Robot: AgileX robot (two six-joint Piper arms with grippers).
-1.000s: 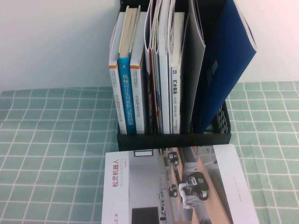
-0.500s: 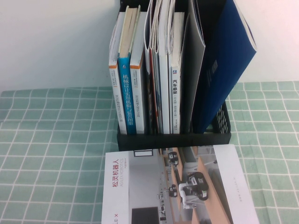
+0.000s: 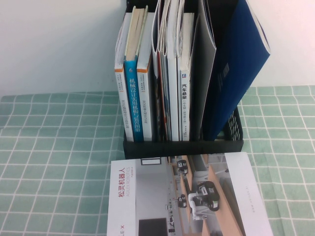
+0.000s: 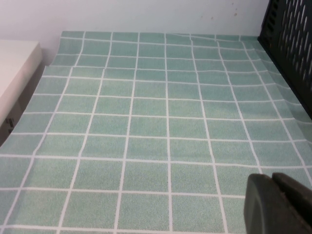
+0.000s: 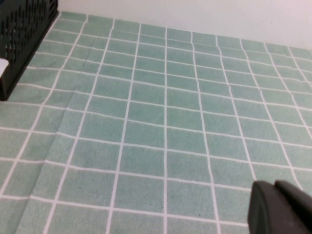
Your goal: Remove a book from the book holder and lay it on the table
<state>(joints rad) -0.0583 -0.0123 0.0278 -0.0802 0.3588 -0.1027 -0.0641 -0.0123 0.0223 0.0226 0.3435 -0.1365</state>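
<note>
Pale green cloth gridded with white lines covered the table (image 3: 54, 147). Lay flat just in front of the book holder (image 3: 182, 146): the book (image 3: 192, 196), large, thin, white-and-grey cover, small red title near its left edge, photo of wheeled robots, tan diagonal bands. Stood upright, black, slots filled with other books and a blue folder (image 3: 241, 64). Left gripper (image 4: 280, 204) and right gripper (image 5: 280, 207) hung low over bare cloth, holding nothing; both were fully shut.
</note>
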